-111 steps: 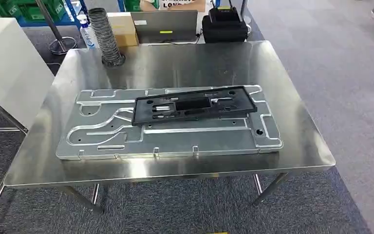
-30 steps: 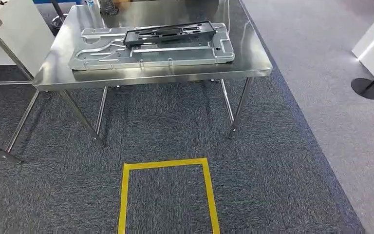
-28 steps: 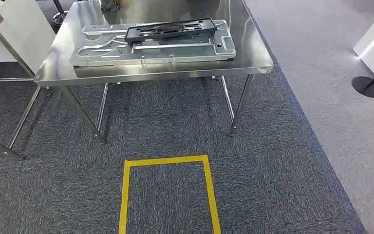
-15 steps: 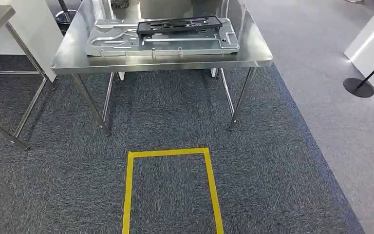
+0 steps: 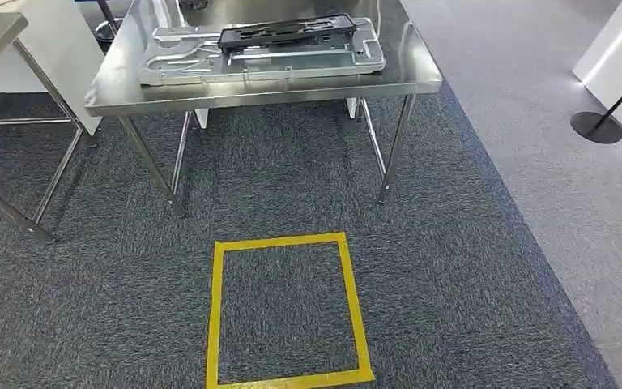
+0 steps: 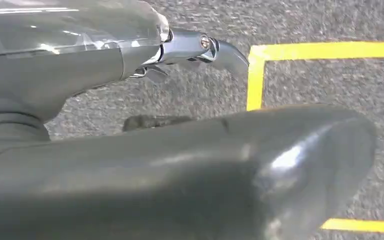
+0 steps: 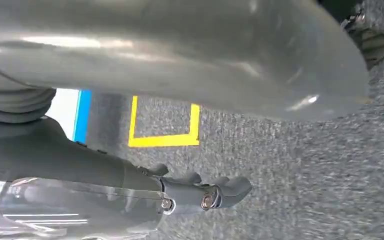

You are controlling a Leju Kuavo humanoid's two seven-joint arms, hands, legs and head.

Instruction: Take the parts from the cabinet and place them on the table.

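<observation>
Both parts, a black frame (image 5: 285, 32) on a metal plate (image 5: 259, 58), are seen lengthwise left-right on the far surface (image 5: 267, 87); the left hand (image 6: 200, 50) and right hand (image 7: 205, 197) are hung empty, fingers loosely apart.

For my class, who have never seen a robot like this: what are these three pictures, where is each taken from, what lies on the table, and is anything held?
This is a walking humanoid robot with two arms and fingered hands. The head view looks forward and down: a steel table carries a large metal plate with a black frame lying on it. A yellow tape square marks the carpet. The other two pictures come from cameras at the wrists, aimed at the floor. They show the left hand and right hand close up, hanging over the carpet. Both hold nothing; how far their fingers are spread is hard to tell.
</observation>
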